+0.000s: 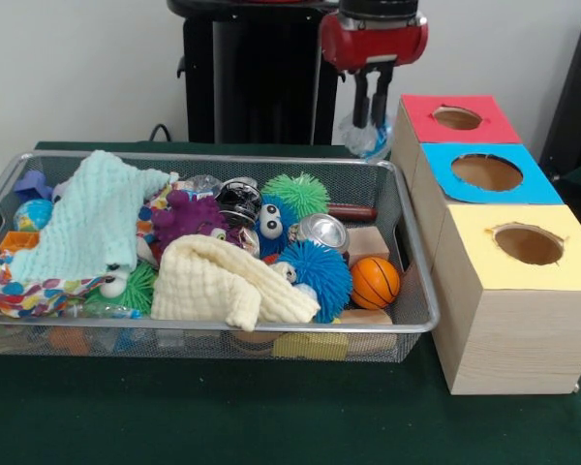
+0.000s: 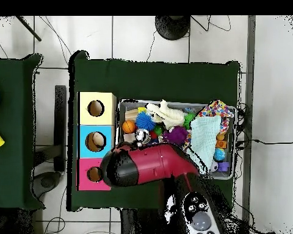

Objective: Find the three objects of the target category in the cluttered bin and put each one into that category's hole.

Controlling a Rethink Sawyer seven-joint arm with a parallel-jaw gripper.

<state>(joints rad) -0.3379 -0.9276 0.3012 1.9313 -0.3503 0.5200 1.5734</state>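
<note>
The wire mesh bin (image 1: 413,254) sits on the green table, full of toys; it also shows in the overhead view (image 2: 231,109). My gripper (image 1: 372,118) hangs behind the bin's far right corner, just left of the red-topped box (image 1: 494,128). It is shut on a clear wrinkled plastic bottle (image 1: 364,138) held above the table. Another clear bottle (image 1: 201,184) seems to lie at the bin's back beside the mint towel (image 1: 92,218). A third lies at the front left (image 1: 95,309). In the overhead view the red arm (image 2: 146,166) hides the gripper.
Three wooden boxes with round holes stand right of the bin: red hole (image 1: 457,118), blue (image 1: 487,172), yellow (image 1: 528,244). In the bin lie a silver can (image 1: 321,231), blue (image 1: 315,271) and green (image 1: 297,194) spiky balls, an orange ball (image 1: 375,282) and a cream cloth (image 1: 228,281).
</note>
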